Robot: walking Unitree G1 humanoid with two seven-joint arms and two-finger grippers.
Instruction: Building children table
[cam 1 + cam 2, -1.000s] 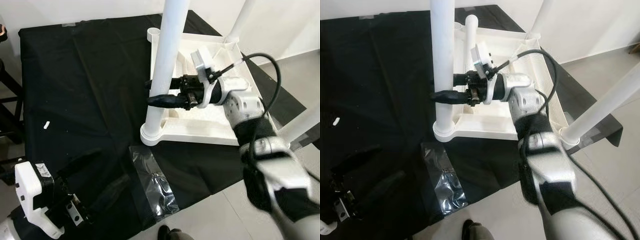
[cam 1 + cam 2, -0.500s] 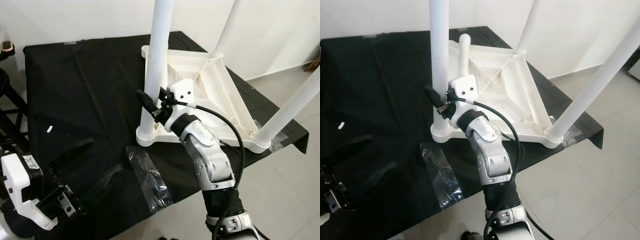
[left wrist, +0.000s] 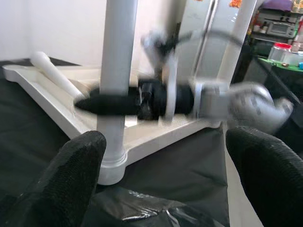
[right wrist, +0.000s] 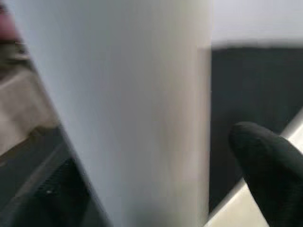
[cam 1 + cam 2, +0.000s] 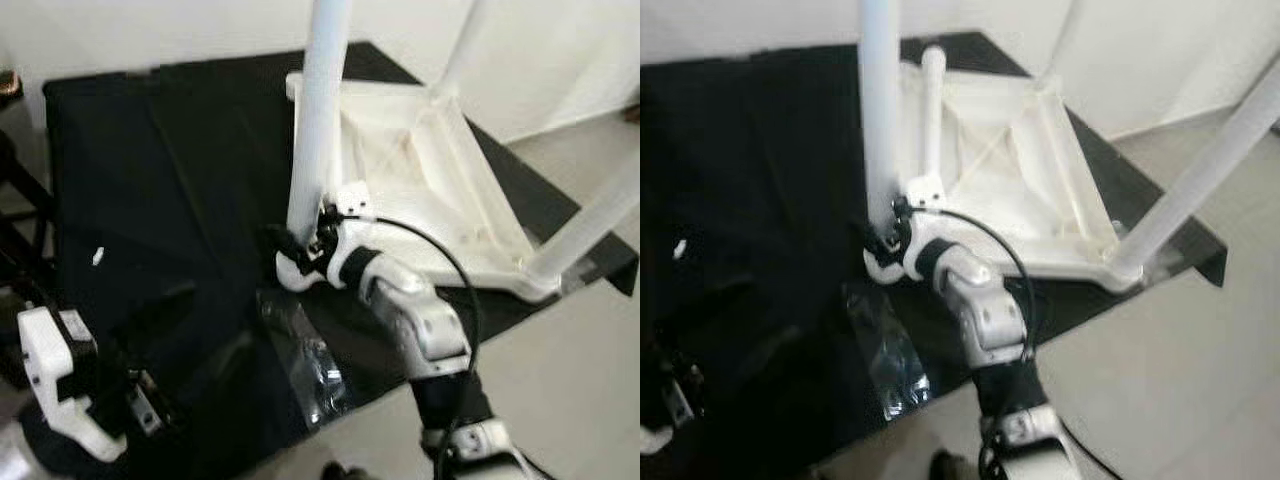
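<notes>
While open, right gripper [image 5: 300,245] slid lower — table leg [image 5: 318,130].

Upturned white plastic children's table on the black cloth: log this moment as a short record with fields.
table: white plastic children's table, upside down on black cloth
legs: near white tubular leg upright in corner socket; another upright leg at right corner
loose part: white tube lying inside the frame
right gripper: at base of near leg, one finger each side of it
left gripper: open, low at left, apart from table
other: clear plastic bag at cloth edge
</notes>
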